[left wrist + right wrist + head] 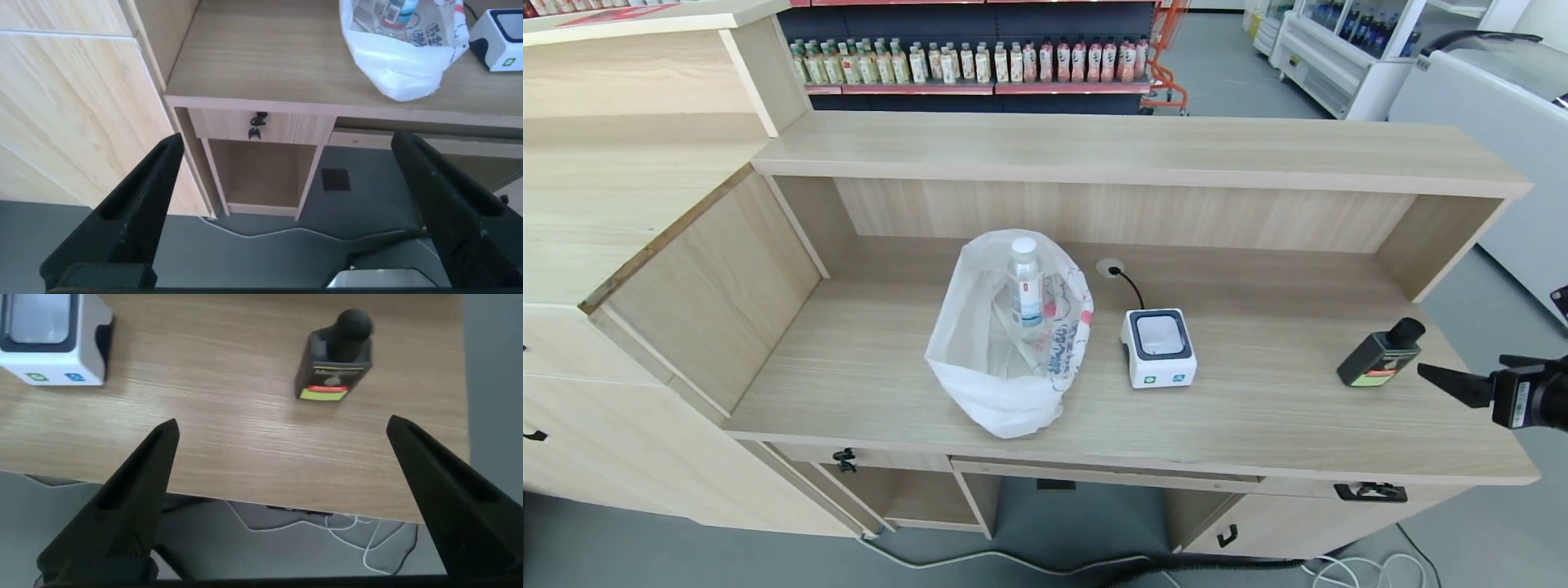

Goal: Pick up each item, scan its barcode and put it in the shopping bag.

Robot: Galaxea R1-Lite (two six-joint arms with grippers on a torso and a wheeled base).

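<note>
1. The dark bottle (337,359) sits near the counter's (1258,425) right end, just ahead of the right gripper (282,433) and not yet between its jaws, which stand wide apart.
2. Its long axis looks upright with the cap on top, though I can't be sure.
3. The right arm is far nearer. The left gripper (286,143), also spread, is held higher than the counter top.
4. Further left of the right jaws are one scanner (1158,347) and one shopping bag (1005,384) holding one water bottle (1025,290).
</note>
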